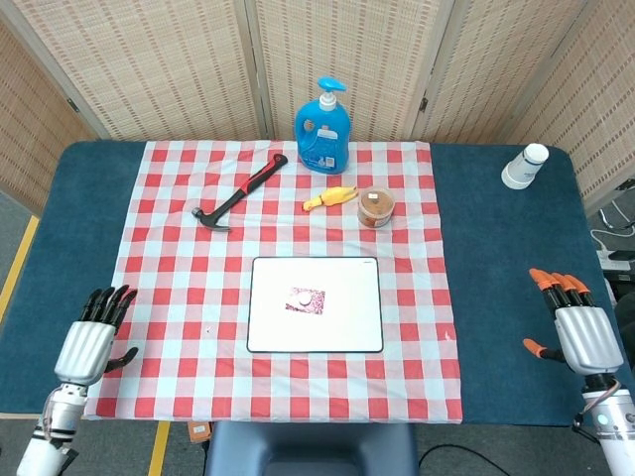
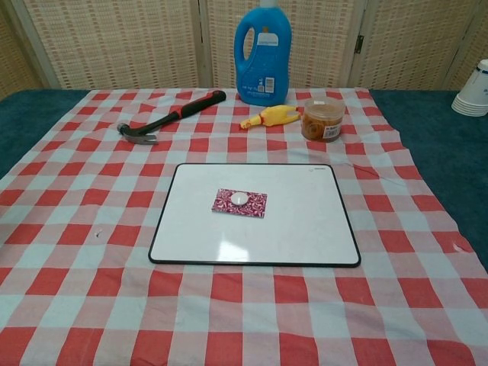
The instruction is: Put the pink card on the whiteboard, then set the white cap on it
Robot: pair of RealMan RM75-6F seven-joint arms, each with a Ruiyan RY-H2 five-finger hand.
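The chest view cuts the bottle (image 2: 263, 53) at twelve o'clock and the cups (image 2: 473, 89) at three; both hands fall outside it.

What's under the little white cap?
The white cap sits on the pink card, which lies flat on the whiteboard. The bit of card right beneath the cap is covered, so its pattern there can't be seen.

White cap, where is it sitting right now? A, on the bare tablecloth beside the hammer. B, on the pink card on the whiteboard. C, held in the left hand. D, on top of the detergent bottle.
B: the white cap rests on the pink card, which lies on the whiteboard, with no hand near it.
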